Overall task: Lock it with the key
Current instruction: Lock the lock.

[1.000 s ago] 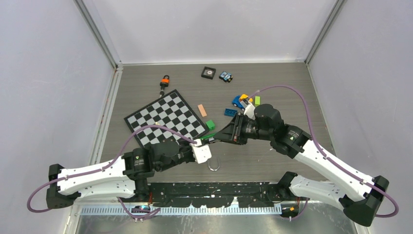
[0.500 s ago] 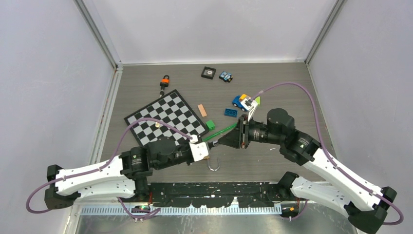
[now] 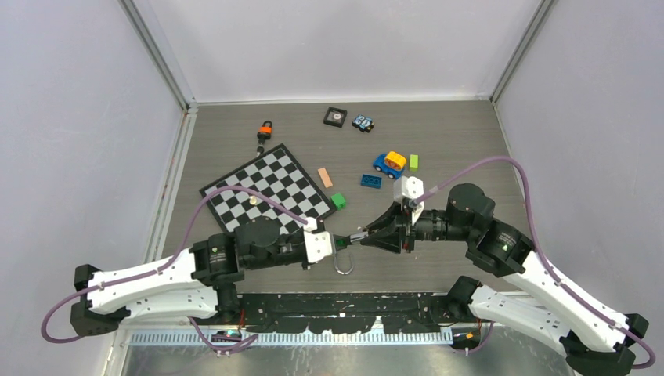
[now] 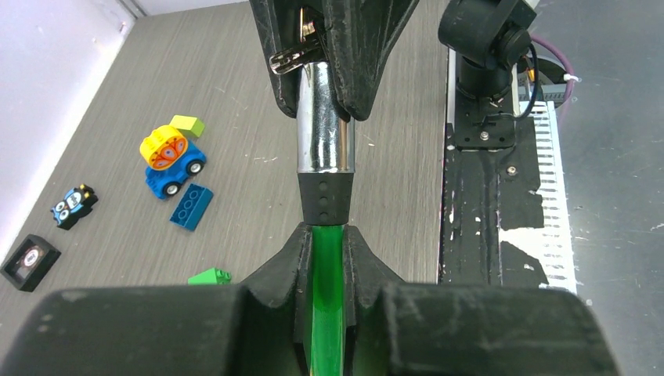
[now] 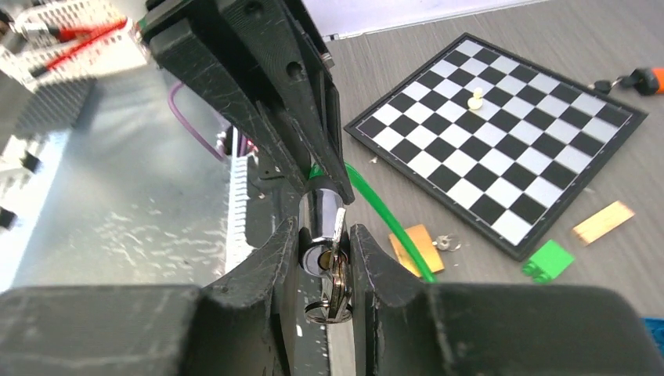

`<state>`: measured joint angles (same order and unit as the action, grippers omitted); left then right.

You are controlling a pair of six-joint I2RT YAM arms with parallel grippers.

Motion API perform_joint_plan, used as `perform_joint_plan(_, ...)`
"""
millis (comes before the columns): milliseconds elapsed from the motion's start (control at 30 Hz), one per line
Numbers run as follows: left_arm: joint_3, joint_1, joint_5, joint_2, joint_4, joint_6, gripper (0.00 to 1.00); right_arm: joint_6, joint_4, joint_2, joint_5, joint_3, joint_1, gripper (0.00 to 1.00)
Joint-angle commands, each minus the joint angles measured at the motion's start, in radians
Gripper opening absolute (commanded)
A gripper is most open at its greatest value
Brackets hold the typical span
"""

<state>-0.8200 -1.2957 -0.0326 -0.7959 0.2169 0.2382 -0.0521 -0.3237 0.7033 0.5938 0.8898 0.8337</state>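
While left fingers (image 4: 276,270) clamp it, lock (image 4: 326,137) lies left-right, key (image 5: 337,270) rightward.

Near the middle of the table's (image 3: 470,149) near edge, the left gripper (image 3: 342,241) and right gripper (image 3: 363,237) sit tip to tip along a green cable (image 4: 327,298), barring passage there. A chessboard (image 3: 270,188) covers the left-centre. Beyond it lie a green brick (image 3: 338,200), a blue brick (image 3: 371,181), a toy car (image 3: 389,162) and, along the far edge, what may be small toys. The right side is open only at the back.
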Motion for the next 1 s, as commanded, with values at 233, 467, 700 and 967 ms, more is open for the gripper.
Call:
perform_joint_plan(233, -0.054, -0.002, -0.080, -0.014, 0.018, -0.013, 0.00, 0.546, -0.227, 0.003, 0.005, 0.150, -0.013, 0.04)
perform_joint_plan(467, -0.053, -0.002, -0.083, -0.023, 0.018, -0.013, 0.00, 0.635, -0.240, -0.003, 0.005, 0.163, -0.012, 0.04)
perform_joint_plan(700, -0.019, 0.000, -0.046, 0.013, 0.001, -0.027, 0.00, 0.501, -0.069, -0.064, -0.121, 0.105, -0.012, 0.38)
perform_joint_plan(967, 0.070, -0.001, 0.024, 0.093, -0.042, -0.075, 0.00, 0.115, 0.186, -0.173, -0.429, 0.003, -0.013, 0.56)
